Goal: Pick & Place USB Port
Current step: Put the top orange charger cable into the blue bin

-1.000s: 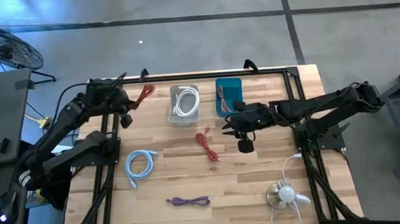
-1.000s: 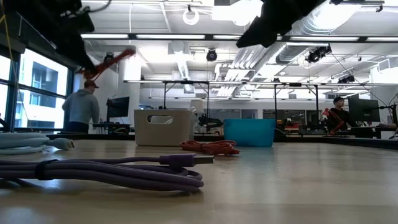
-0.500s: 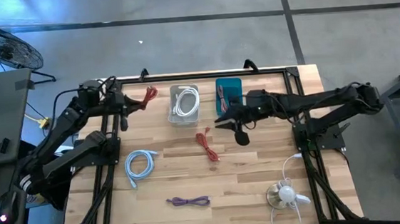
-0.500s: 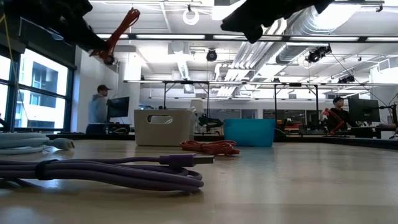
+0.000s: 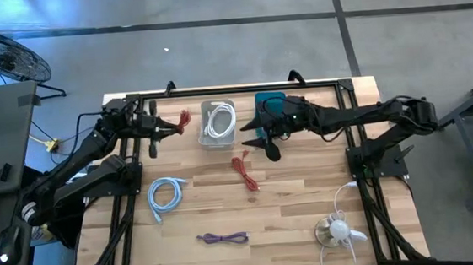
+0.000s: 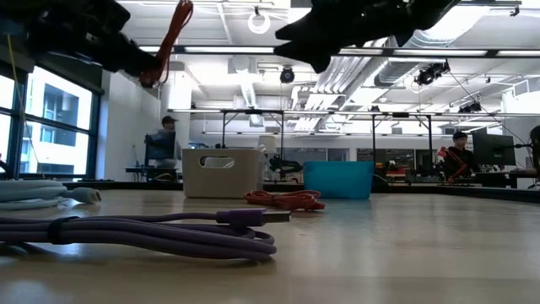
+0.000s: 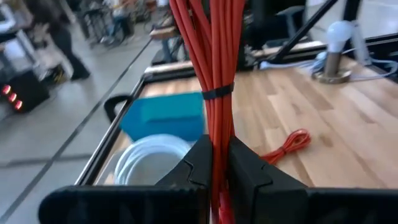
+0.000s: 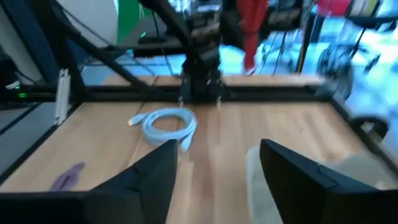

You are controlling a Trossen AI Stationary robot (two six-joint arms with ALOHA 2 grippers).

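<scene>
A: Since the earlier frame, the left gripper (image 5: 171, 127) is seen shifted toward three o'clock, nearer the white bin (image 5: 219, 135); the right gripper (image 5: 258, 136) is drawn toward eleven o'clock, to the gap between the white bin and the blue bin (image 5: 261, 127).

B: Claw states?

A: The left is clamped on a red cable bundle (image 7: 212, 74), carried clear of the table (image 5: 310, 203). The right is spread wide, nothing held between the fingers (image 8: 152, 180).

B: Other cables?

A: A second red cable (image 5: 244, 172) is noted at the table's centre, a light blue one (image 5: 164, 194) at nine o'clock, a purple one (image 5: 223, 238) at six. A white coil (image 5: 219, 119) is lying in the white bin.

B: Risks?

A: The bundle is pinched near one end only; a slip is judged possible if swung. Released early, it could be caught on the bin rim. With both arms closing on the bins, contact between them is conceivable.
</scene>
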